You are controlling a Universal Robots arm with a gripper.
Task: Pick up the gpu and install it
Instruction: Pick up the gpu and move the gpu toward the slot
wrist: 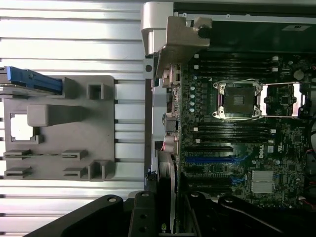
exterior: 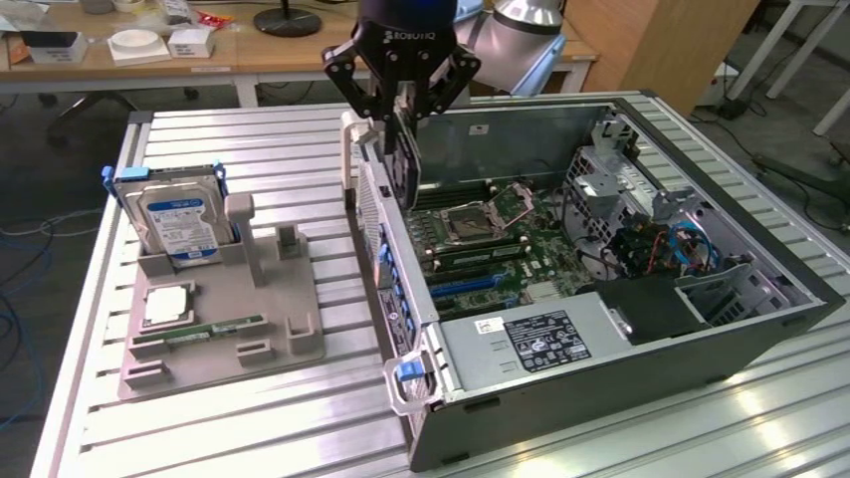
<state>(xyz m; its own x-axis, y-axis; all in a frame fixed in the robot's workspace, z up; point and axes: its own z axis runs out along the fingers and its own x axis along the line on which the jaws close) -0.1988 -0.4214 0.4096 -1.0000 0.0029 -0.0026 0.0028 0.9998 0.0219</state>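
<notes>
This is a robotics lab or workshop: a robot claw (exterior: 402,118) hangs above an open computer case (exterior: 598,398) on a ribbed metal surface (exterior: 239,418), with cluttered wooden desks (exterior: 266,55), a lamp (exterior: 531,10) and floor cables (exterior: 797,169) behind.

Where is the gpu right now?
In the exterior view the gpu hangs on edge in the gripper, just above the open computer case's wall on the side facing the grey parts tray.
</notes>
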